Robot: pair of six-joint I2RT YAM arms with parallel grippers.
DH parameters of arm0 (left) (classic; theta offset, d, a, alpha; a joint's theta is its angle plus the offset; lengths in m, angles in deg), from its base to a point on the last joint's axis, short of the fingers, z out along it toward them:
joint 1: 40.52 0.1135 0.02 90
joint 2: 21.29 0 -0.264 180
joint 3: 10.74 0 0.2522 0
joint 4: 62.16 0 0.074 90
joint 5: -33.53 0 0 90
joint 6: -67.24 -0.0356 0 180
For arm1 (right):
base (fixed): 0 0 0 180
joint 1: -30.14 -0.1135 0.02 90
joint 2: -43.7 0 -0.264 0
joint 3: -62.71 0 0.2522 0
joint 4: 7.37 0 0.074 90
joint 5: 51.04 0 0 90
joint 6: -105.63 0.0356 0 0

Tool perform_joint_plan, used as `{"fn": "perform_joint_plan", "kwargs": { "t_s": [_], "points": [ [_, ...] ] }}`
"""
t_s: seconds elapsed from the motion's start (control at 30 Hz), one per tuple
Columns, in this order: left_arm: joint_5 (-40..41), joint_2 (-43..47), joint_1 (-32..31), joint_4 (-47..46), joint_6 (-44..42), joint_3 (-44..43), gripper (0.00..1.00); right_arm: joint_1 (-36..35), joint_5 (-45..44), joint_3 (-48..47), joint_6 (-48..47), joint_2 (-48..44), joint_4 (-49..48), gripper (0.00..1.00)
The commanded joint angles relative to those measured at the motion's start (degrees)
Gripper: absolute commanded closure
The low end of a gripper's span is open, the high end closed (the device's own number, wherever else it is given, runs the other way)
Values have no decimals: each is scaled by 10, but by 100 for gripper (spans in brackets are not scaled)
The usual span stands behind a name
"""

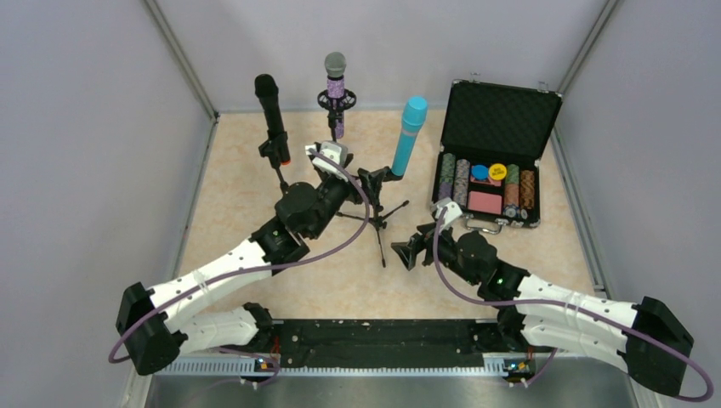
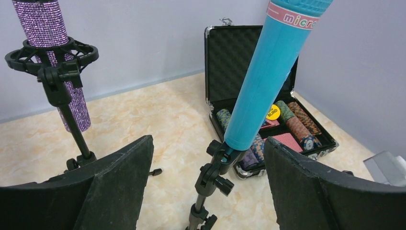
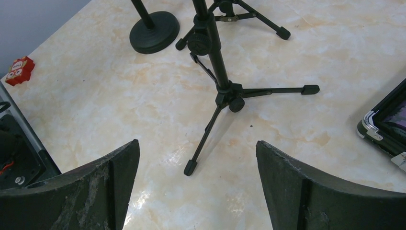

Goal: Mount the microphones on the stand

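- Top external view: the all-black microphone with an orange end ring (image 1: 271, 106), the purple glitter microphone with a silver grille (image 1: 335, 89) and the plain cyan microphone (image 1: 409, 134) are all standing mounted, at far left, far centre and centre. The cyan one is sitting on the black tripod stand (image 1: 379, 219), left of the open black poker-chip case (image 1: 502, 106).
- Left wrist view: the left gripper (image 2: 208, 142) is holding its jaws apart, with the tilted cyan microphone rising between them and touching neither.
- Right wrist view: the right gripper (image 3: 196, 143) is gaping too, gripping nothing, and is hovering over the beige marble-pattern table (image 3: 311, 43) near the tripod's feet.
- Judgement: the release of the last microphone appears to be in hand. The next move calls for drawing the left arm back towards the near edge without brushing the cyan body.
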Motion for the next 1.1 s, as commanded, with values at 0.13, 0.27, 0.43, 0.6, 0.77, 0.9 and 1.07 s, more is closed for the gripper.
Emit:
{"fn": "perform_joint_plan", "kwargs": {
  "t_s": [0.13, 0.27, 0.43, 0.6, 0.77, 0.9, 1.07],
  "points": [
    [-7, 77, 2, 66, 62, 45, 9, 30, 58, -31, 45, 36, -3, 9],
    [7, 112, 2, 135, 109, 84, 9, 97, 147, -22, 88, 42, -10, 9],
    [58, 166, 2, 232, 163, 152, 9, 181, 205, -8, 110, 16, 10, 8],
    [130, 219, 2, 299, 183, 194, 8, 290, 240, 6, 141, -13, 50, 5],
    [222, 265, 2, 269, 141, 238, 8, 380, 243, 6, 152, -24, 99, 4],
    [297, 259, 9, 214, 59, 259, 6, 403, 209, -29, 114, -20, 152, 4],
    [281, 210, 75, 137, -11, 265, 4, 403, 138, -60, 60, -18, 177, 1]
  ]
}}
